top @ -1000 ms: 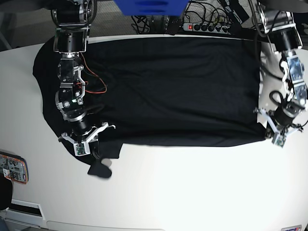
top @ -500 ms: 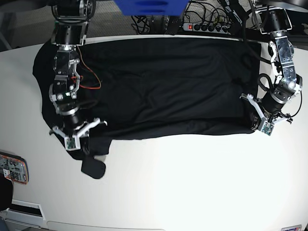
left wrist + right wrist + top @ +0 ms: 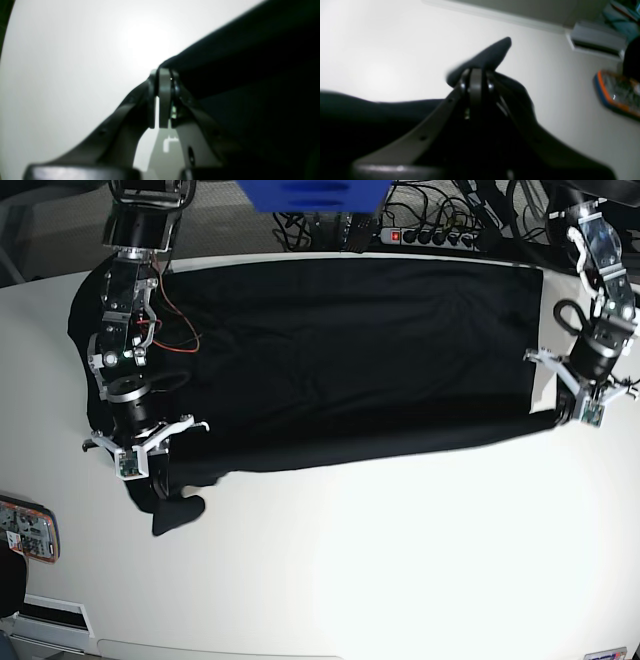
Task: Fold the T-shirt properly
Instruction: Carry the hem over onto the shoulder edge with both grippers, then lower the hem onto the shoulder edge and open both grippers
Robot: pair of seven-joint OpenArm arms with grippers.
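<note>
T-shirt point(image 3: 350, 350) edge hidden by jaws, blurred

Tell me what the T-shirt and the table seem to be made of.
T-shirt: soft matte black cloth, likely cotton knit; it wrinkles, drapes and gives no shine. Table: smooth white hard surface, perhaps laminate or painted board, slightly glossy; it shows a soft glare patch in the left wrist view.

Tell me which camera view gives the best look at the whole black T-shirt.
The base view: the T-shirt is spread out there, edge to edge, its near side held up off the table. The left wrist view shows only a pinched hem corner; the right wrist view only a blurred tuft and a stretch of the cloth.
</note>
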